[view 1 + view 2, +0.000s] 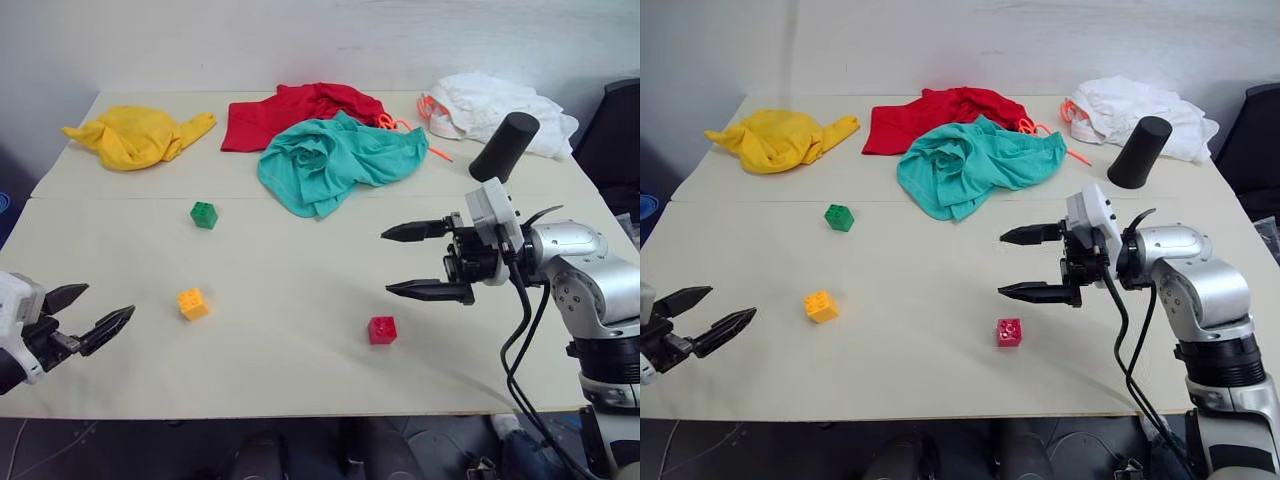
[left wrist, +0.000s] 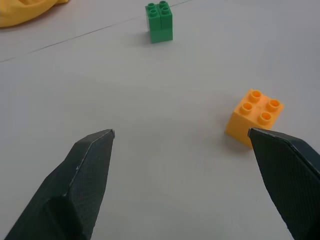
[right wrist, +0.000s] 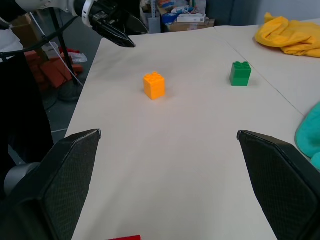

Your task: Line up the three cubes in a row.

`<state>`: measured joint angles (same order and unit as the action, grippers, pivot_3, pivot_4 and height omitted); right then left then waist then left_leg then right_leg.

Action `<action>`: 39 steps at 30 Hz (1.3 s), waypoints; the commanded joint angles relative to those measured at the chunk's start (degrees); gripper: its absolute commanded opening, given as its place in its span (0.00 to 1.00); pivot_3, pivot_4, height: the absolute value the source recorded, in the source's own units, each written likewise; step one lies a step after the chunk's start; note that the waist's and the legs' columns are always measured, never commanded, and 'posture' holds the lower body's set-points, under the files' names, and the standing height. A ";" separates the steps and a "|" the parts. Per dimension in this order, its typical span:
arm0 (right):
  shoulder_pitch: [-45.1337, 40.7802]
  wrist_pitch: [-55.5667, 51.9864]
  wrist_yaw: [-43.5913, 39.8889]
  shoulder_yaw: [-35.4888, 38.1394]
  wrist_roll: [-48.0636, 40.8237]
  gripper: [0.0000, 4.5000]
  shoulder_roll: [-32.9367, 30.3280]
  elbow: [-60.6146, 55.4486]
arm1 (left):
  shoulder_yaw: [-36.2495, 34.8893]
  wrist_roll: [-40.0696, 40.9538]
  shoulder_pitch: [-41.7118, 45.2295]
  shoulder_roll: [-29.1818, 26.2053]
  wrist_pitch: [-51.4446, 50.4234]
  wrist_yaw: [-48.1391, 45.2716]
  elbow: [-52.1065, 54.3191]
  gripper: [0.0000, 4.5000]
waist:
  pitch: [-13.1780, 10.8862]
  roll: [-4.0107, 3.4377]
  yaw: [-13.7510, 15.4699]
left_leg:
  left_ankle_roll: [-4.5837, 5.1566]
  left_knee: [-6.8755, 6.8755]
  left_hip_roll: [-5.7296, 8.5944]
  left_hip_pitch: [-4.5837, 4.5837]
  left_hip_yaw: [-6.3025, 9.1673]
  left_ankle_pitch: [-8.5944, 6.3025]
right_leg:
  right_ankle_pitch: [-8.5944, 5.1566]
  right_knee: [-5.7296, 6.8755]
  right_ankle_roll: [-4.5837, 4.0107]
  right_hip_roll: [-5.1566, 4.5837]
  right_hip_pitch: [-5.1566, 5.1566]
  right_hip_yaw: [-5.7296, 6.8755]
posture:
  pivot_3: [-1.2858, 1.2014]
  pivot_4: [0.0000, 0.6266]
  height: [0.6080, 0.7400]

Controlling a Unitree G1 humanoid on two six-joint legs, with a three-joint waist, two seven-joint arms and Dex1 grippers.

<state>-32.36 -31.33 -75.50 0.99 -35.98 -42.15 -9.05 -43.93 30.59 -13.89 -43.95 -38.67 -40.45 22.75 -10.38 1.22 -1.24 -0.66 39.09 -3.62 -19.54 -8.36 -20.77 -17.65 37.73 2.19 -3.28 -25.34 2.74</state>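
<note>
Three cubes loose on the table (image 1: 300, 350), not in a row: green (image 1: 204, 214) at 10 o'clock from centre, orange (image 1: 193, 303) at 8, red (image 1: 382, 329) at 5 (all well apart). Left gripper (image 1: 92, 315) at 8 o'clock edge, fingers apart, empty. Right gripper (image 1: 400, 261) above red, fingers apart, empty.

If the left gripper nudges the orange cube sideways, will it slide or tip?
The orange cube probably slides: it sits squat and flat on the smooth table. It looks like light hollow plastic, so it may skid or twist. Its flat sides should suit the fingers.
</note>
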 commanded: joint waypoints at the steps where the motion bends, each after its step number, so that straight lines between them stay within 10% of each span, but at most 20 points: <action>1: -0.48 0.88 0.44 1.18 -0.61 1.00 -0.43 -1.69 | 4.93 -1.54 9.23 -2.51 -2.65 5.95 -3.59 1.00 | 0.00 0.00 0.06 | 0.02 0.00 0.02 -0.01 0.00 0.01 | 0.00 0.00 0.01 -0.02 0.00 0.01 | 0.52 0.24 1.00; 13: 0.29 0.55 4.63 -0.31 -0.70 1.00 1.78 -5.63 | 33.80 -12.43 50.43 -1.32 -10.19 15.07 -35.29 1.00 | 0.01 0.05 -0.43 | -0.02 0.02 0.02 -0.16 -0.12 0.09 | 0.04 0.02 0.08 0.12 -0.15 0.04 | 0.52 0.24 1.00; 29: 3.07 -1.24 9.60 0.58 -3.09 1.00 2.60 -10.95 | 42.99 -22.86 71.34 6.28 4.54 8.35 -71.32 1.00 | 0.00 0.08 -0.29 | -0.05 0.15 0.01 -0.29 -0.14 0.12 | 0.06 0.07 0.11 0.21 -0.24 0.16 | 0.52 0.24 1.00; 39: 3.77 -1.17 10.22 0.80 -3.35 1.00 1.95 -11.75 | 42.42 -25.72 75.08 8.35 8.76 7.74 -79.14 0.43 | -0.01 0.10 -0.08 | -0.05 0.22 0.04 -0.36 -0.09 0.12 | 0.07 0.09 0.13 0.16 -0.24 0.27 | 0.52 0.24 1.00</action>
<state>-28.58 -32.67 -65.30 0.30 -37.87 -39.55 -18.58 -1.20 5.57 59.89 -35.49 -31.22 -32.26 -56.06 -10.39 1.32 -1.32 -0.70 39.33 -3.58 -19.91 -8.45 -20.65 -17.58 37.82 2.32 -3.12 -25.58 3.01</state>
